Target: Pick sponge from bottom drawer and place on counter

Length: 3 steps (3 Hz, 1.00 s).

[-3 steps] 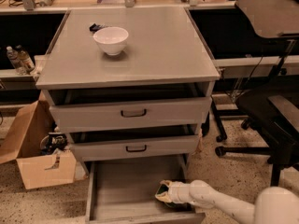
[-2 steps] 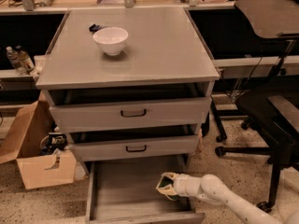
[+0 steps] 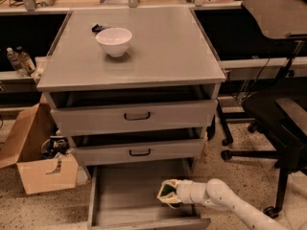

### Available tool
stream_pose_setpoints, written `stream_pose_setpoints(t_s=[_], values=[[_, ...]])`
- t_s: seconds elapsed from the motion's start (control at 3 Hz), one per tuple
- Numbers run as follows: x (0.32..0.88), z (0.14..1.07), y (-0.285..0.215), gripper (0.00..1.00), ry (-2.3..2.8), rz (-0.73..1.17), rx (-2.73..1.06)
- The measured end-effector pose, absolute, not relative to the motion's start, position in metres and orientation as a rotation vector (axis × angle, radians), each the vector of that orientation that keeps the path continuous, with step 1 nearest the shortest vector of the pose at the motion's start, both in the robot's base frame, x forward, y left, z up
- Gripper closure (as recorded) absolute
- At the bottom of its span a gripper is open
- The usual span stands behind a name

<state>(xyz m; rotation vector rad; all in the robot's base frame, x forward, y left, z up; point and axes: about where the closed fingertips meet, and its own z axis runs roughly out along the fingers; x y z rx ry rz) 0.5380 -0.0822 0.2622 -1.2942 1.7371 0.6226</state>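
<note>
Cabinet [image 3: 96, 121]: 1 unit with 3 drawers. Black handles [image 3: 136, 115]: 2, one on each upper drawer. Bottom drawer [image 3: 120, 200]: 1, pulled out. On the bench [image 3: 163, 51]: 1 white bowl [image 3: 113, 41] and 1 small dark object [image 3: 98, 28]. Gripper [image 3: 165, 195]: 1, over the bottom drawer's right front, jaws clamped on 1 sponge [image 3: 167, 190]. Cardboard box [image 3: 43, 174]: 1. Bottles [image 3: 17, 60]: 2. Office chair [image 3: 288, 123]: 1.

The counter surface [image 3: 158, 51] is smooth matt grey metal, like the bottom drawer [image 3: 122, 198]. The bowl [image 3: 114, 41] is glossy white. Above that drawer's right side, the gripper [image 3: 163, 194], smooth cream plastic, has its jaws closed on the soft dark sponge [image 3: 167, 191].
</note>
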Motion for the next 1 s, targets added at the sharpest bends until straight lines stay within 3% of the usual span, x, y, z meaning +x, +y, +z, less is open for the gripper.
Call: stream_pose_setpoints(t_s=[0.33, 0.67, 1.0], values=[[0.490, 0.353, -0.069, 1.00, 1.513, 0.644, -1.418], [0.462, 0.442, -0.078, 1.00, 1.426, 0.519, -1.509], [0.434, 0.459, -0.066, 1.00, 1.390, 0.521, -1.591]])
